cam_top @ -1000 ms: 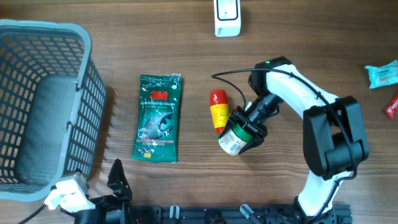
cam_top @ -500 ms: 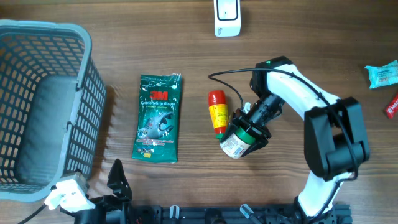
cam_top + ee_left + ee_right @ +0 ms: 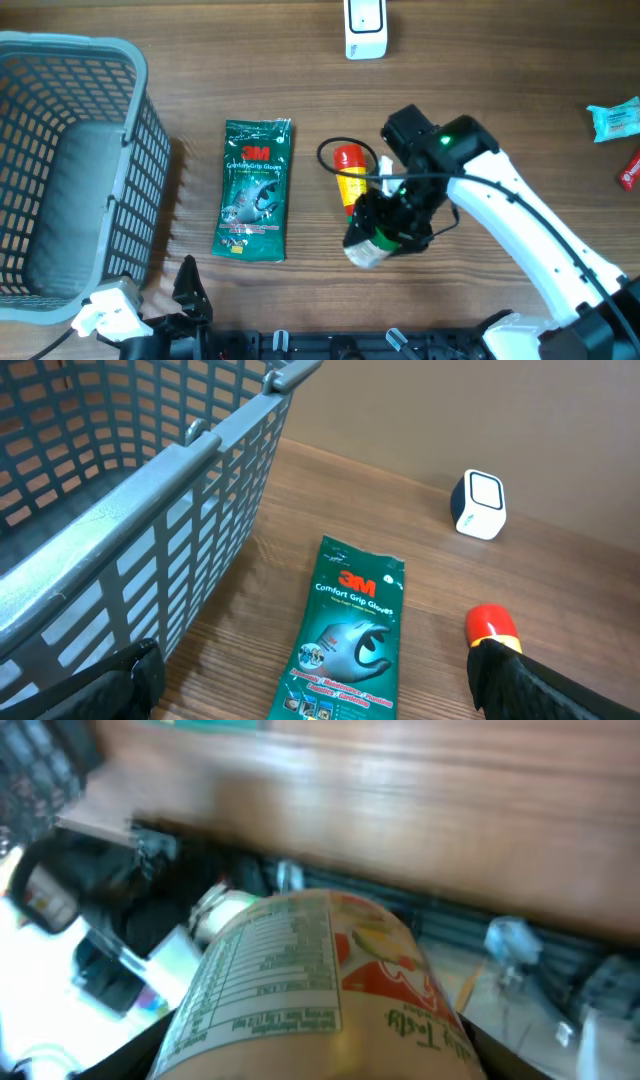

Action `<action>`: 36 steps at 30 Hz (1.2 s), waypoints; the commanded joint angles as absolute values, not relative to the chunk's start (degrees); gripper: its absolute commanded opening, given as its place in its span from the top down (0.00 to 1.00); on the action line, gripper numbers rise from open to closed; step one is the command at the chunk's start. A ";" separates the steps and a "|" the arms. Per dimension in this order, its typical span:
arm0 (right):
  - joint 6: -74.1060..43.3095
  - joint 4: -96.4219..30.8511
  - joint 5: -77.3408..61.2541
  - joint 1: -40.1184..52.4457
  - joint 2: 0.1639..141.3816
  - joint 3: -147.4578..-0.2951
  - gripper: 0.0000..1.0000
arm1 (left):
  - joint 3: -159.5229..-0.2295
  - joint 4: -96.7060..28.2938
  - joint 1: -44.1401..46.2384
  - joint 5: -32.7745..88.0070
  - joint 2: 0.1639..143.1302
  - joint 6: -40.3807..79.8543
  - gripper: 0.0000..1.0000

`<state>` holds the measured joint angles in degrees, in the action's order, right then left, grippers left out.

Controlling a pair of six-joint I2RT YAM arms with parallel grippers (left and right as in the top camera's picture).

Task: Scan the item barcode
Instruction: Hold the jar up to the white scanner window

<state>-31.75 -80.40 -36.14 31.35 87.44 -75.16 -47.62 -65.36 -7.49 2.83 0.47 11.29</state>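
My right gripper (image 3: 388, 224) is shut on a jar (image 3: 366, 248) with a green lid and a white label, held above the table right of centre. The right wrist view is filled by the jar (image 3: 310, 985), showing its nutrition panel and an orange picture. No barcode shows in any view. The white scanner (image 3: 365, 27) stands at the far edge, also in the left wrist view as the scanner (image 3: 479, 505). My left gripper (image 3: 320, 682) hangs open at the near left, above the table, with nothing between its fingers (image 3: 128, 670).
A green 3M glove pack (image 3: 255, 190) lies flat left of centre. A red and yellow bottle (image 3: 349, 176) lies beside the jar. The grey mesh basket (image 3: 128, 150) fills the left side. A teal packet (image 3: 612, 118) and a red item (image 3: 630, 170) sit at the right edge.
The right arm has swung round and risen with the jar in it, carrying the jar slightly left and towards the near edge. The left arm has not moved.
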 commanded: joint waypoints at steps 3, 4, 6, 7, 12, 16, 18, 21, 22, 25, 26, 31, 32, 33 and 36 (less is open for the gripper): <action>-36.62 -62.63 -24.14 30.04 85.49 -75.48 0.73 | -47.66 -65.19 -7.25 2.68 0.27 11.62 0.00; -36.84 -58.72 -20.58 29.50 85.49 -75.48 0.74 | -47.66 -65.19 -7.25 2.68 0.27 11.62 0.00; -39.33 -52.80 -10.63 28.73 85.49 -75.48 0.74 | -47.66 -65.19 -7.25 2.68 0.27 11.62 0.00; -40.80 -50.02 -3.95 28.47 85.49 -75.46 0.73 | -47.66 -65.19 -7.25 2.68 0.27 11.62 0.00; -44.05 -38.15 20.36 28.40 86.04 -75.46 0.62 | -47.66 -65.19 -7.25 2.68 0.27 11.62 0.00; -43.40 -29.28 26.37 28.38 88.73 -75.46 0.67 | -47.66 -65.19 -7.25 2.68 0.27 11.62 0.00; -43.00 -24.32 27.66 28.12 91.48 -75.46 0.66 | -47.66 -65.19 -7.25 2.68 0.27 11.62 0.00; -35.53 -11.97 27.38 27.46 96.57 -75.46 0.67 | -47.66 -65.19 -7.25 2.68 0.27 11.62 0.00; -30.44 -4.80 27.40 27.11 99.37 -75.46 0.72 | -47.66 -65.19 -7.25 2.68 0.27 11.62 0.00; -25.32 6.68 26.96 26.24 104.75 -75.46 0.70 | -47.66 -65.19 -7.25 2.68 0.27 11.62 0.00; -23.88 11.42 26.92 25.78 106.96 -75.46 0.67 | -47.66 -65.19 -7.25 2.68 0.27 11.62 0.00; -20.69 31.94 19.38 22.72 117.73 -76.36 0.65 | -47.66 -65.19 -7.25 2.68 0.27 11.62 0.00; -20.86 34.11 18.76 22.20 119.70 -77.19 0.65 | -47.66 -65.19 -7.25 2.68 0.27 11.62 0.00; -21.02 35.51 18.70 21.78 121.73 -78.39 0.66 | -47.66 -65.19 -7.25 2.68 0.27 11.62 0.00; -20.93 35.33 17.50 20.67 129.43 -86.06 0.66 | -47.66 -65.19 -7.25 2.68 0.27 11.62 0.00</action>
